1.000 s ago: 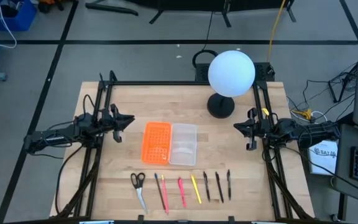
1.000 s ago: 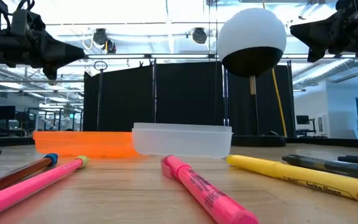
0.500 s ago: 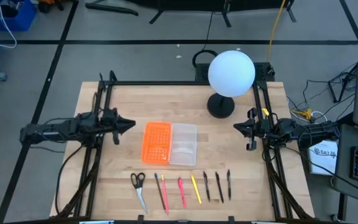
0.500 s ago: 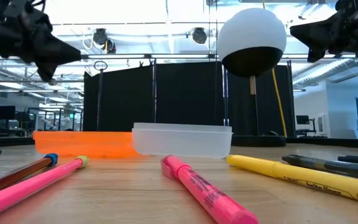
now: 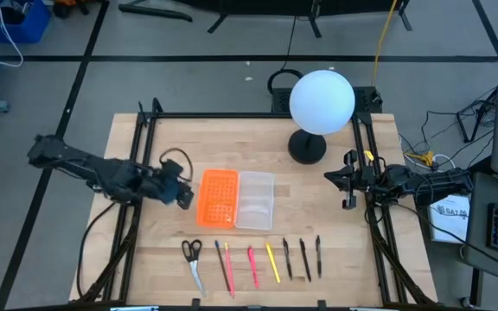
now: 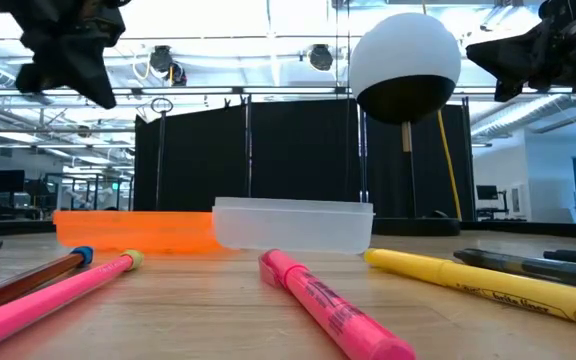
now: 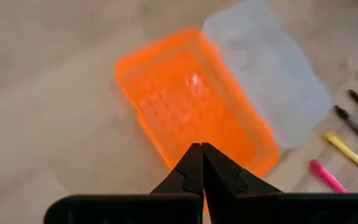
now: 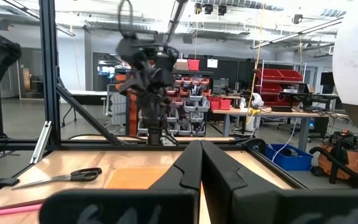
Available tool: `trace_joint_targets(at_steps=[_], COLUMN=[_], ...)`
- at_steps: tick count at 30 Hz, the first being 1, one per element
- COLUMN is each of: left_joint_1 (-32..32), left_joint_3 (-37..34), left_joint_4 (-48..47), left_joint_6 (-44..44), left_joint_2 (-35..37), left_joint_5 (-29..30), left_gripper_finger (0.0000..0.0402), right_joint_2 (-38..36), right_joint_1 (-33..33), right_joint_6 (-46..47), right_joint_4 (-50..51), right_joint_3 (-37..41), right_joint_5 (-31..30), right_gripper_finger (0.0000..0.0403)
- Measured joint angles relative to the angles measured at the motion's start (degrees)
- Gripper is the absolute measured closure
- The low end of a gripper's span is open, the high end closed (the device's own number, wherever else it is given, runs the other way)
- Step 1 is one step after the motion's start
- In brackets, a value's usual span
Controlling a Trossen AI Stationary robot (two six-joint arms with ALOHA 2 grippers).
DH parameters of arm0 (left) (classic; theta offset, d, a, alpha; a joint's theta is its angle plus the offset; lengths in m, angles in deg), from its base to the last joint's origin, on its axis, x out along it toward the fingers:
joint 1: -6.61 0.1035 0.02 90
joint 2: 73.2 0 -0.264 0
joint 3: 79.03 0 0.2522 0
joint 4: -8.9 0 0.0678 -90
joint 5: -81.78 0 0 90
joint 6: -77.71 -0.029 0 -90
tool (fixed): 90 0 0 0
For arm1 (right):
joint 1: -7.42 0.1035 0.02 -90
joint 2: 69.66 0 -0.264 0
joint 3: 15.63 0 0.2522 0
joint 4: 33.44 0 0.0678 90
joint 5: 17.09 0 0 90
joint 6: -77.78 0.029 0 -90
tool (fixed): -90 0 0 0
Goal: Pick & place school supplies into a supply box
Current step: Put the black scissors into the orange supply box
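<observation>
Currently, the main hazard is a wrong target. The left gripper (image 5: 182,195) hangs with its jaws clenched together and empty, and directly below and ahead of the jaw tips lies the orange panel (image 7: 194,112), not the supply box (image 7: 272,81), which lies beyond the panel on the far side from the jaws. A descent from this pose would likely strike the panel and push the joined box out of position. The jaws must also be released before any pick; a clenched approach would probably shove a pen rather than seize it.

No supply is in the box yet. The scissors (image 5: 193,262) and seven pens and pencils lie in a row well apart from the jaws, toward the table's near edge: a pink pencil, a pink highlighter (image 6: 333,317), a yellow pen (image 6: 478,287), others dark. All are thin and low-lying, so a shallow or off-centre closure may let them roll.

The right gripper (image 5: 346,185) waits at the table's right edge, jaws clenched, empty.
</observation>
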Motion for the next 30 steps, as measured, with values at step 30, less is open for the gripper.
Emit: trace_joint_targets(at_steps=[30], left_joint_1=[-20.75], left_joint_3=[23.18], left_joint_4=[-3.33], left_joint_6=[55.19], left_joint_2=[-43.65], left_joint_5=[-18.85], left_gripper_finger=[0.0385], right_joint_2=[0.0], right_joint_1=[0.0], right_joint_6=[-0.43], right_joint_4=[1.44], right_joint_3=[0.0], right_joint_5=[-0.11], right_gripper_finger=[0.0403])
